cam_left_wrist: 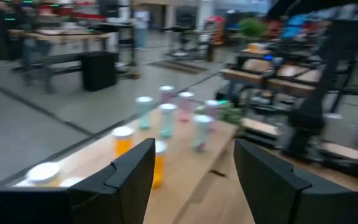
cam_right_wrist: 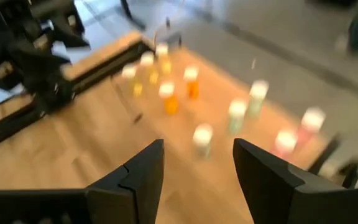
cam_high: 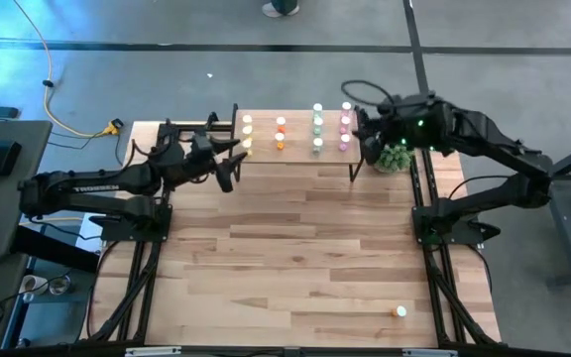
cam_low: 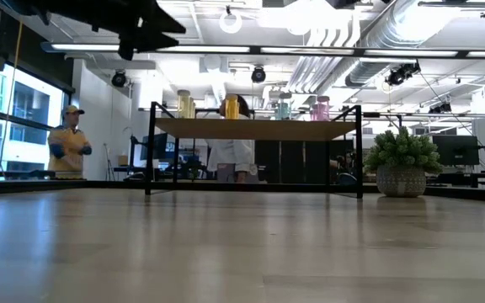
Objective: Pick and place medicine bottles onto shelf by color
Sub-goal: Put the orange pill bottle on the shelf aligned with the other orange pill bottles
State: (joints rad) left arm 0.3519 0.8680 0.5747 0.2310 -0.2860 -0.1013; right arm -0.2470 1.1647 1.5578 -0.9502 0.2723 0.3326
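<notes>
The light-wood shelf stands on black legs at the table's far middle. Several white-capped bottles stand on it in rows by colour: yellow, orange, green and pink. They also show in the low view. One more orange bottle stands alone on the table near its front right corner. My left gripper is open and empty just off the shelf's left end. My right gripper is open and empty over the shelf's right end.
A green plant ball in a pot stands beside the shelf's right end, under my right arm; it also shows in the low view. The tabletop stretches from the shelf to the front edge. People stand in the room behind.
</notes>
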